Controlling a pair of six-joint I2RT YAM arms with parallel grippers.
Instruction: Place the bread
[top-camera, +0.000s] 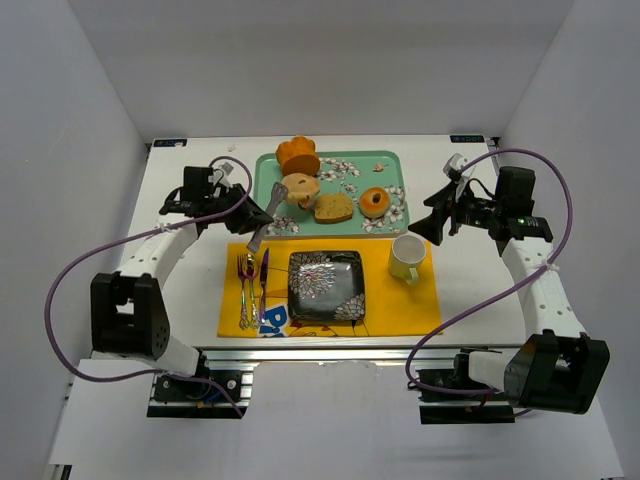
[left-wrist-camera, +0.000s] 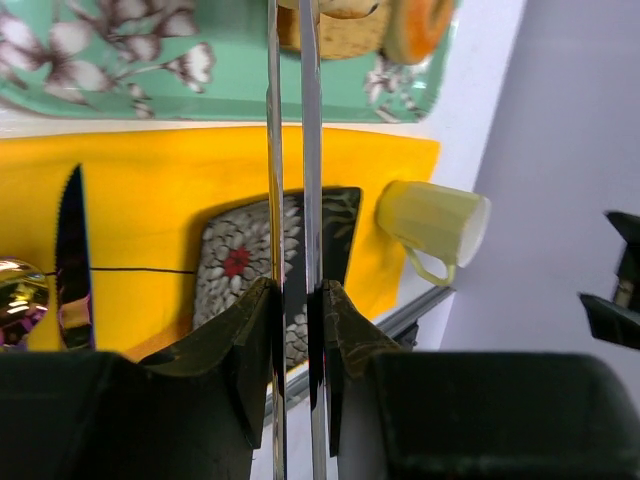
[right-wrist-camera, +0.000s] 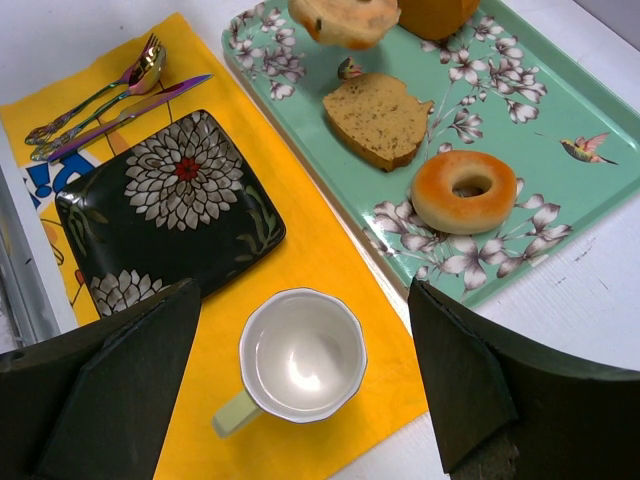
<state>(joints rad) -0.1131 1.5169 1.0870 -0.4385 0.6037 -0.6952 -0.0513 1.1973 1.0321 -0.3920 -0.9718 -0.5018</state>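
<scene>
The left gripper (left-wrist-camera: 298, 300) is clamped on metal tongs (left-wrist-camera: 312, 150) that reach toward the bagel (top-camera: 300, 188). The right gripper (right-wrist-camera: 302, 295) has its jaws wide apart. The bread slice (top-camera: 334, 207) and donut (top-camera: 375, 202) lie on the green floral tray (top-camera: 390, 165), with the bagel in its left part.

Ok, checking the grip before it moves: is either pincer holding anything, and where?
The left pincer is shut on the metal tongs, squeezing their two arms partway along their length. The right pincer is open and holds nothing.
</scene>
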